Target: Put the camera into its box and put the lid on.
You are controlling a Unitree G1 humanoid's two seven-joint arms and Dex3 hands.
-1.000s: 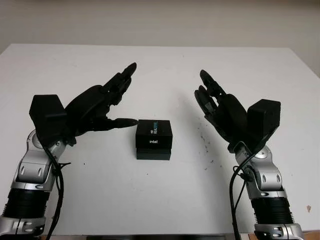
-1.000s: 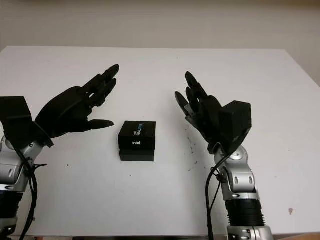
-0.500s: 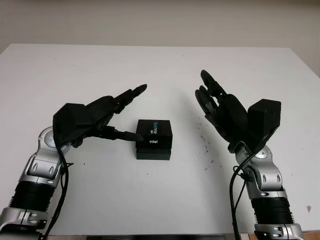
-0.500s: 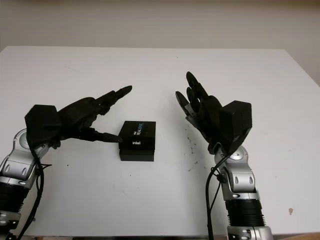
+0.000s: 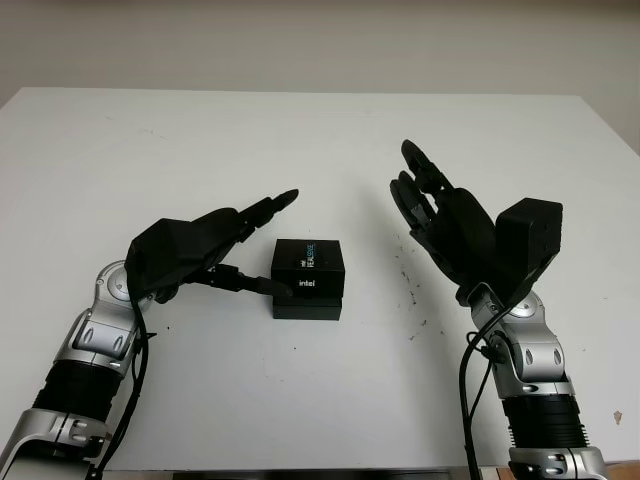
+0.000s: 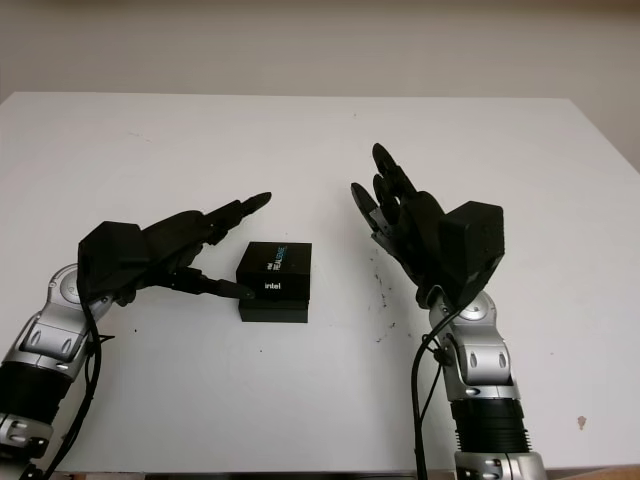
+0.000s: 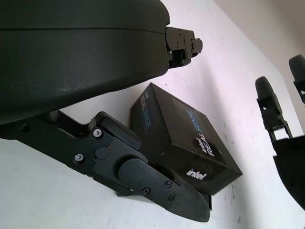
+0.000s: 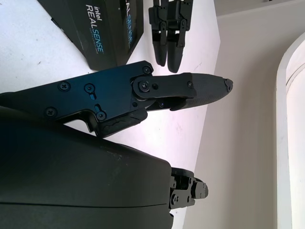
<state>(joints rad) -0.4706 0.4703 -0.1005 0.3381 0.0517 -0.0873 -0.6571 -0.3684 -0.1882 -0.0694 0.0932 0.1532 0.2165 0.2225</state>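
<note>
- The camera box is black with "intel REALSENSE" printed on its lid; it stands in the middle of the white desk, with the lid on.
- The left robot hand is just beside the box on its left, wide and holding nothing; the lower finger reaches the box's front left edge.
- The right robot hand is raised to the right of the box, apart from it, wide and holding nothing.

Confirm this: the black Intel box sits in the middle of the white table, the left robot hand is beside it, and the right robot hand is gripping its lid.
Not quite. The right robot hand is open and raised, apart from the black Intel box, as the left eye view shows. The rest stands: the box sits mid-table, and the left robot hand is beside it.
</note>
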